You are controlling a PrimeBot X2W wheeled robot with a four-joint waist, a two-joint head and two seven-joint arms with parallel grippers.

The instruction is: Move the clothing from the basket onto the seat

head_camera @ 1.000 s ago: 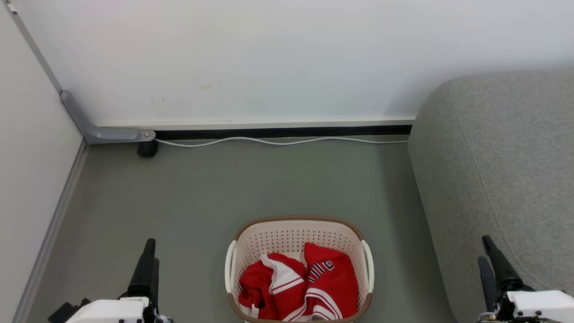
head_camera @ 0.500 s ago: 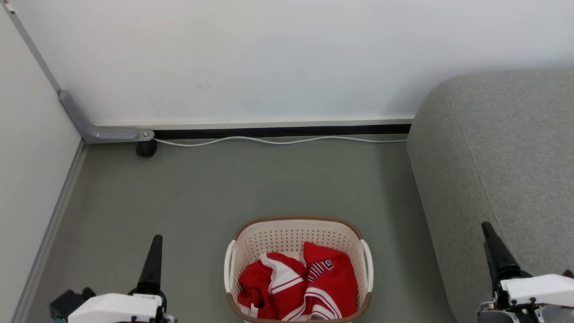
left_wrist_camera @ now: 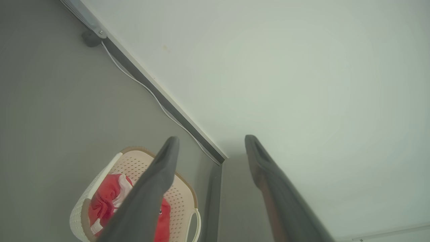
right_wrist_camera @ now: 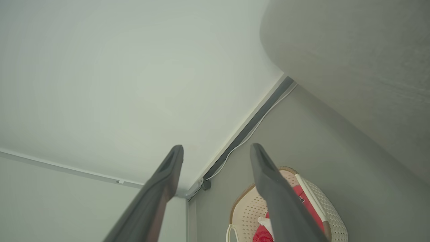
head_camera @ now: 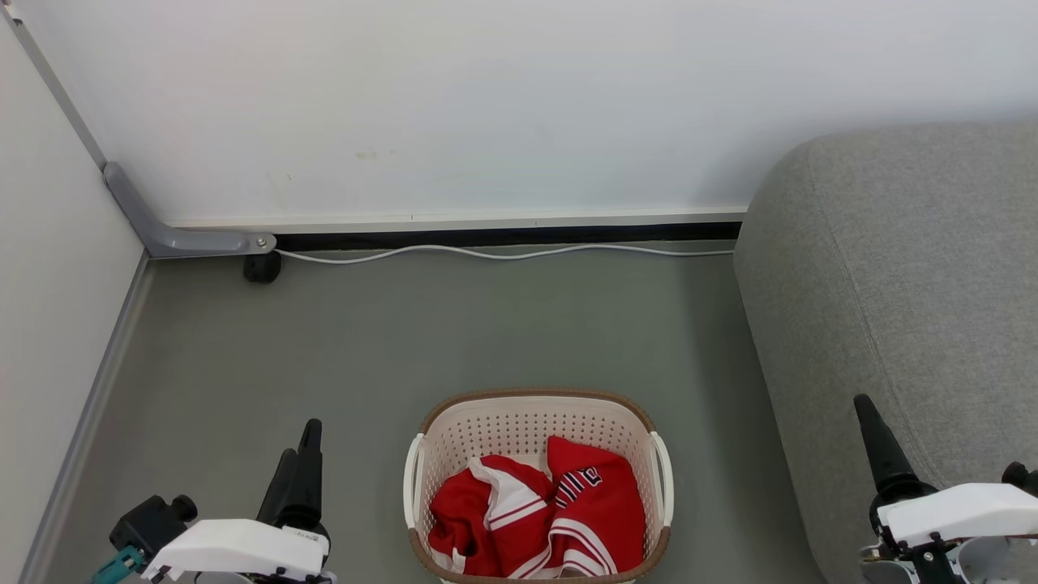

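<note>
Red clothing [head_camera: 539, 519] with white stripes lies bunched in the cream basket [head_camera: 535, 422] on the floor, bottom centre of the head view. The grey seat [head_camera: 908, 276] fills the right side. My left gripper [head_camera: 302, 442] hovers left of the basket, open and empty; its wrist view shows the fingers spread [left_wrist_camera: 211, 143] over the basket [left_wrist_camera: 134, 164] and clothing [left_wrist_camera: 107, 198]. My right gripper [head_camera: 864, 410] stands in front of the seat's edge, right of the basket; its wrist view has the fingers apart [right_wrist_camera: 216, 149], with the basket [right_wrist_camera: 245, 208] and seat [right_wrist_camera: 352, 60] beyond.
A white wall [head_camera: 486, 105] runs along the back with a white cable [head_camera: 486, 255] at its foot. A grey bracket with a black caster [head_camera: 261, 266] sits in the left corner. Another wall panel [head_camera: 49, 284] closes the left side. Grey floor [head_camera: 446, 324] lies beyond the basket.
Both arms have rolled about their wrists and risen slightly in the view; the left gripper has shifted right toward the basket. The clothing and basket lie unchanged.
</note>
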